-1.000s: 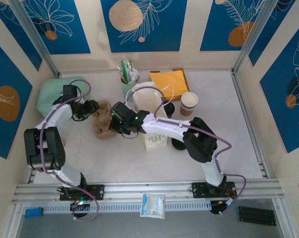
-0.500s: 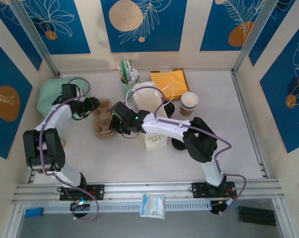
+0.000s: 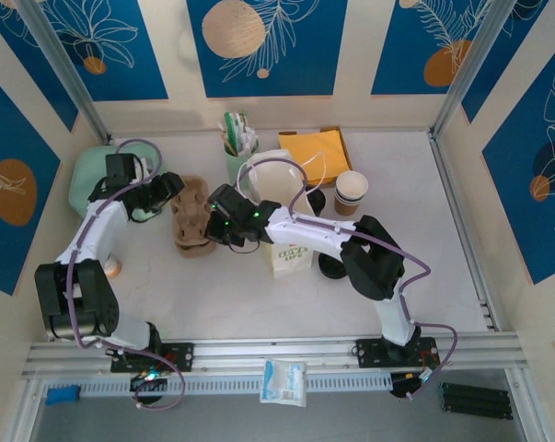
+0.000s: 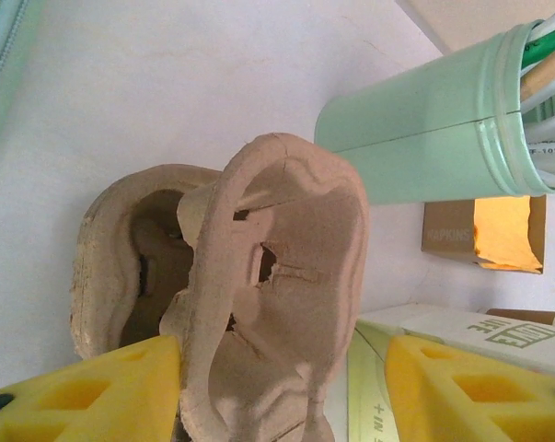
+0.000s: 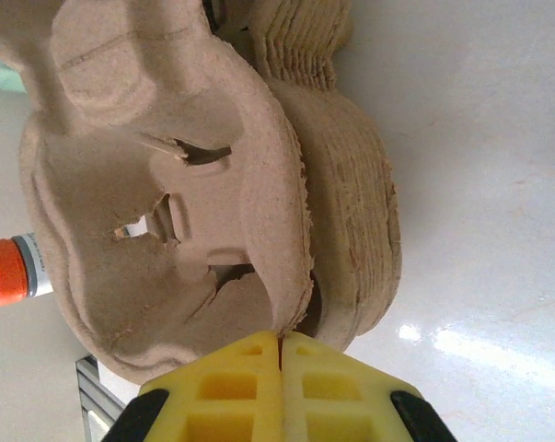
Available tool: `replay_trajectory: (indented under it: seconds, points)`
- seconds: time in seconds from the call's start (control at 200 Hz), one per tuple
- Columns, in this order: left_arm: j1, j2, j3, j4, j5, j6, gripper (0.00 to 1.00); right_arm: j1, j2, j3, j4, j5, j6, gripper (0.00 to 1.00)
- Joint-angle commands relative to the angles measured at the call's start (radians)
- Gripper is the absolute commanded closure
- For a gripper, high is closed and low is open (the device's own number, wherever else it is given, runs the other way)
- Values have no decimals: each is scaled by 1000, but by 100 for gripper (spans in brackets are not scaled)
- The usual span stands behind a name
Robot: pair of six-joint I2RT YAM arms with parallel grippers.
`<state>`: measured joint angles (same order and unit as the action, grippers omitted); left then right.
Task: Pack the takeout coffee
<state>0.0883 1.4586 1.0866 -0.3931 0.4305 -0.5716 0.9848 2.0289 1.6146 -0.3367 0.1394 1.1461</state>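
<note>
The takeout coffee cups (image 3: 352, 191), white above a brown band, stand nested at the back right, far from both grippers. A stack of brown pulp cup carriers (image 3: 192, 217) lies left of centre. My right gripper (image 3: 220, 224) (image 5: 282, 337) is shut on the thin rim of the top carrier (image 5: 167, 184), which is tilted up off the stack (image 5: 355, 212). My left gripper (image 3: 164, 190) (image 4: 282, 357) is open and straddles the raised carrier (image 4: 286, 249) from the other side. Its left finger (image 4: 102, 387) is against the pulp. Its right finger (image 4: 470, 387) stands clear of it.
A white paper bag (image 3: 289, 255) stands under the right forearm, with black lids (image 3: 332, 267) beside it. A green utensil cup (image 3: 236, 158) and orange napkins (image 3: 316, 152) sit behind. A green pouch (image 3: 95, 175) lies far left, an orange-capped bottle (image 5: 10, 272) nearby.
The left arm has raised its gripper a little. The carrier stack has shifted a little toward the back. The right gripper keeps its hold.
</note>
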Motion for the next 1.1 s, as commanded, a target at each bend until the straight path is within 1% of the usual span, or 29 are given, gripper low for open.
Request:
replay_trajectory:
  seconds: [0.0,0.175,0.355,0.575,0.785,1.095]
  points:
    - [11,-26,-35,4,31,-2,40,0,-1,37,16,-44,-29,100]
    - [14,-24,-86,30,25,8,41,2,8,49,14,-58,-34,100]
    - [19,-23,-107,42,13,22,49,2,14,48,11,-63,-34,100]
    - [24,-28,-110,40,4,37,56,0,19,49,5,-63,-32,100]
    - [35,-26,-119,68,-18,38,56,-1,19,41,3,-64,-32,100]
    - [57,13,-140,184,23,1,56,0,18,29,5,-67,-29,100]
